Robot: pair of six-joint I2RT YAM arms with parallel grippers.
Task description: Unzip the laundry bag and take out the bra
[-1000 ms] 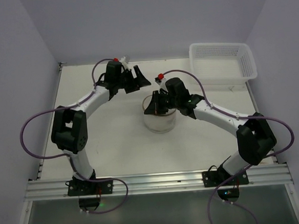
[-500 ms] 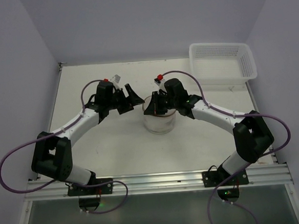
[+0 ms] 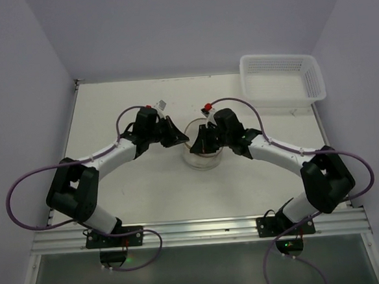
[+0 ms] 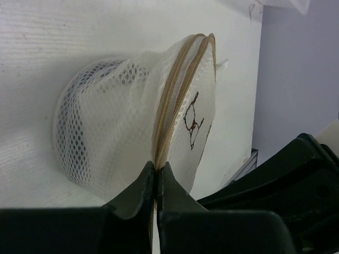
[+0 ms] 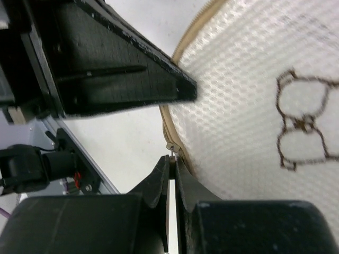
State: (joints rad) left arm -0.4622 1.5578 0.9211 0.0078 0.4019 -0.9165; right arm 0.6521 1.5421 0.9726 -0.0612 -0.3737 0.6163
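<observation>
centrally, laundry bag (image 3: pixel 201 160) sits on lilac-walled white table (image 3: pixel 147 187).

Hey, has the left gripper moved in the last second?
Yes. The left gripper has come away from the far edge of the table, toward the near side, and its fingers now pinch the laundry bag at the zipper rim.

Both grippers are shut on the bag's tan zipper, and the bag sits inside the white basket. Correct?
No: the laundry bag sits on the table, apart from the white basket, per the top external view. The left gripper and right gripper are shut on its zipper.
</observation>
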